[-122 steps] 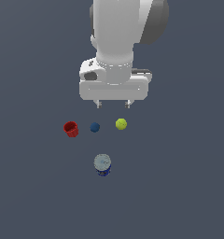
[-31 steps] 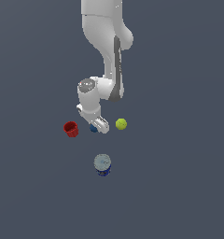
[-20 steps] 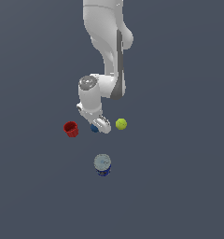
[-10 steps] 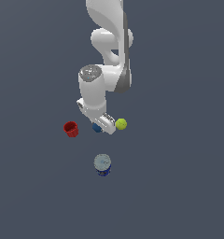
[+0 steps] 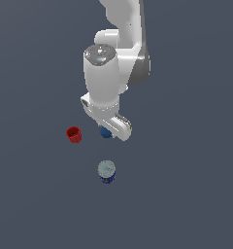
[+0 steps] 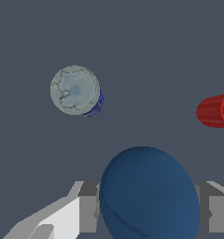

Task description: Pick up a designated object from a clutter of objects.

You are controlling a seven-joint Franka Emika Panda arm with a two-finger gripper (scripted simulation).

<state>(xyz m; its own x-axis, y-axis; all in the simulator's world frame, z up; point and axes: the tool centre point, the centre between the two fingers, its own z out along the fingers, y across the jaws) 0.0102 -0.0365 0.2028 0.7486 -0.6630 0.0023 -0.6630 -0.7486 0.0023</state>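
Observation:
The dark blue ball (image 6: 149, 193) sits between my gripper's (image 6: 151, 214) two grey fingers (image 6: 88, 212), which press on both of its sides. In the exterior view the ball (image 5: 106, 132) peeks out under the white hand, and the gripper (image 5: 108, 128) is mostly hidden by that hand. The ball appears lifted off the surface. The red ribbed cup (image 5: 74, 134) lies to the exterior view's left of the ball. The blue silver-topped can (image 5: 107, 171) stands nearer the camera. The yellow-green ball is hidden behind the hand.
The wrist view shows the can (image 6: 75, 90) upright from above and the red cup (image 6: 216, 111) standing upright at the picture's edge. The dark grey surface (image 5: 186, 194) surrounds the objects. The white arm (image 5: 113, 58) rises over the middle of the scene.
The arm has risen toward the camera and looks larger. The blue ball has moved with the gripper, slightly to the exterior view's right. The hand now covers the yellow-green ball.

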